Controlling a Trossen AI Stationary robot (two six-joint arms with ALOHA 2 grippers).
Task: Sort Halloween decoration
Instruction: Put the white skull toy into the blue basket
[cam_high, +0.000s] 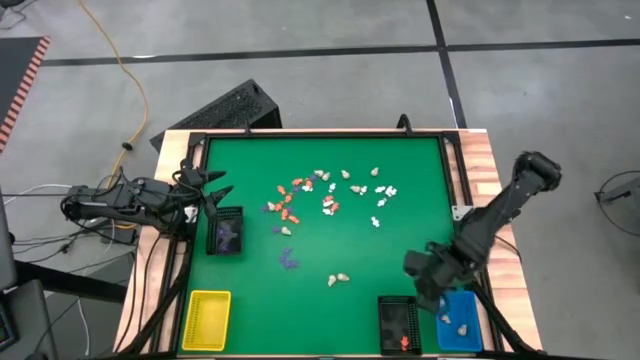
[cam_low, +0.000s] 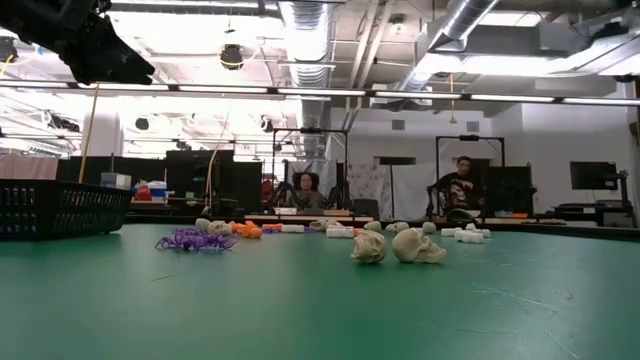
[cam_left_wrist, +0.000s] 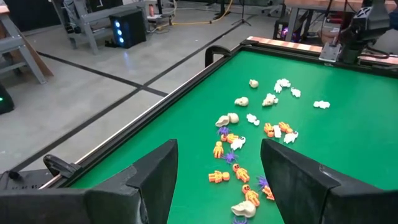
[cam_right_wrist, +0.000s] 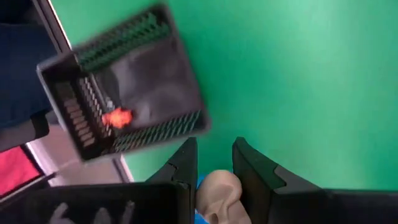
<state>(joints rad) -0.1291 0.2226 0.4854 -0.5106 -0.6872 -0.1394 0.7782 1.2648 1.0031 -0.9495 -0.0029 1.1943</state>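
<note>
The Halloween decoration (cam_high: 330, 195) lies scattered over the middle of the green table: tiny orange, white, cream and purple figurines. Two cream skulls (cam_low: 400, 245) and purple spiders (cam_low: 190, 238) lie nearest the front edge. My right gripper (cam_high: 432, 282) hangs at the near right, beside the blue tray (cam_high: 460, 320), shut on a cream figurine (cam_right_wrist: 217, 193). My left gripper (cam_left_wrist: 217, 146) waits open at the table's left edge, above a black tray (cam_high: 228, 232) that holds purple pieces. My right gripper pinches the cream figurine's two sides (cam_right_wrist: 208, 186) between its two fingers. The fingers point steeply down. The figurine is lifted clear of the table, with a strip of the blue tray showing just beneath it.
A second black tray (cam_right_wrist: 124, 106) with an orange piece inside stands at the near edge, left of the blue tray. A yellow tray (cam_high: 207, 318) sits at the near left corner. Raised dark rails (cam_high: 320, 133) border the green mat. People sit in the room behind.
</note>
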